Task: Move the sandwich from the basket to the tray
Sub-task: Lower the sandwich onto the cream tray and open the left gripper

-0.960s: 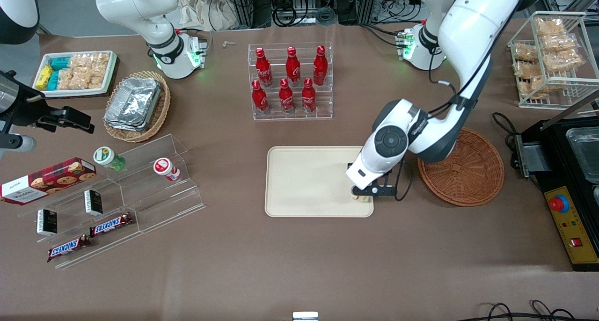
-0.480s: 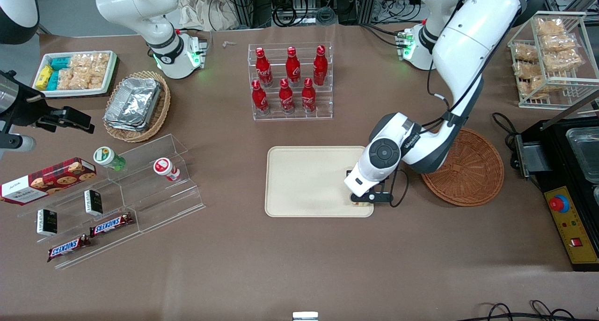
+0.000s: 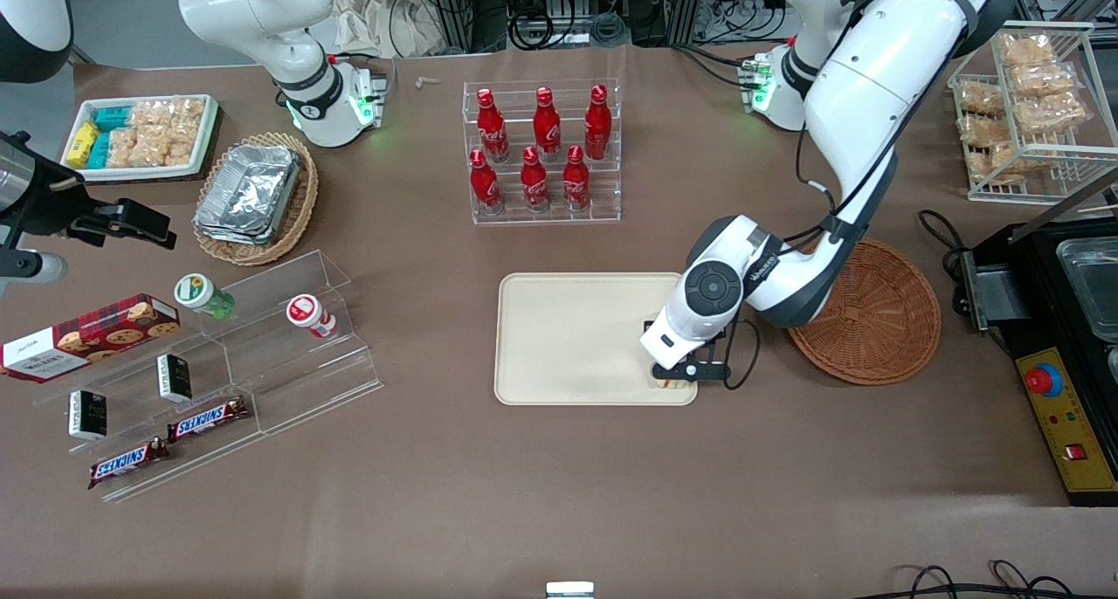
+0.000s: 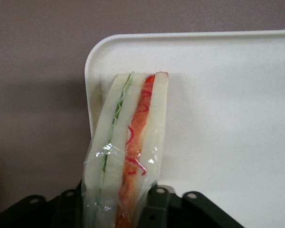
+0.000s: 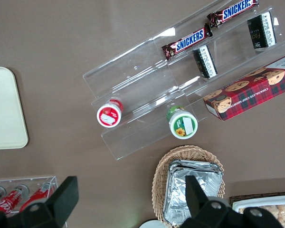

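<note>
Lower than a second ago, the gripper (image 3: 671,379) sits right of centre in the front view over the tray (image 3: 568,337), basket (image 3: 873,324) emptied, while the wrist view shows the sandwich (image 4: 126,147) clamped, touching the tray's corner, release pending.

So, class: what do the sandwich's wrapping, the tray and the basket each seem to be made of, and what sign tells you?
Sandwich, held in the gripper above the tray: clear glossy film, likely plastic, judging by its wrinkles and glints.
Tray: smooth matte cream, probably moulded plastic, with rounded corners and a low rim.
Basket: reddish-brown woven wicker, or an imitation, with visible weave.
</note>
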Motion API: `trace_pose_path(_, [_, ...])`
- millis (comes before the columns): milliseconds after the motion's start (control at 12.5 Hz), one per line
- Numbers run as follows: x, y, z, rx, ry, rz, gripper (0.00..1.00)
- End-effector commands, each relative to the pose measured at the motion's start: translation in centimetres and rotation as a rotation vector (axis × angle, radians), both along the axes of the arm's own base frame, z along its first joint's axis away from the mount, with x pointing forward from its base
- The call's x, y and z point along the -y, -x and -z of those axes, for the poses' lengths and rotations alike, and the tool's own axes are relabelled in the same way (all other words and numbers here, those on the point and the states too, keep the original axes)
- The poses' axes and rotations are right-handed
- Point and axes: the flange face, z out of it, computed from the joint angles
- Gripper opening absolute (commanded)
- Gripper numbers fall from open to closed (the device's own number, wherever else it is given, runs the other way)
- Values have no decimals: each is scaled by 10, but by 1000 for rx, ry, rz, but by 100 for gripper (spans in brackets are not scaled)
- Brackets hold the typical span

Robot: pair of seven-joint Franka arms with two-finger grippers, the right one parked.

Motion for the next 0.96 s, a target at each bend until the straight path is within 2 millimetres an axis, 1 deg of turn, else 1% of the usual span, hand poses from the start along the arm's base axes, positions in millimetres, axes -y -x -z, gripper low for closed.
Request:
trace_pose_path(0, [6,-6,-2,23,-3,2,100])
trace_pose_path(160, [6,-20,-22,51,12,-18,100])
trace_pose_path(240, [5,-22,-27,52,14,-24,100])
trace_pose_path(320, [6,-21,-38,65,13,-29,100])
trace_pose_path(400, [7,-20,-57,77,2,-33,100])
trace_pose_path(560, [2,-15,-114,79,3,-51,100])
trace_pose_path(640, [-8,-16,-147,99,10,-77,100])
trace_pose_path(720, [-21,-16,-172,109,-8,-82,100])
trace_pose_path(800, [-29,-13,-193,122,-21,-75,100])
trace_pose_path(880, [-47,-19,-208,140,-22,-89,100])
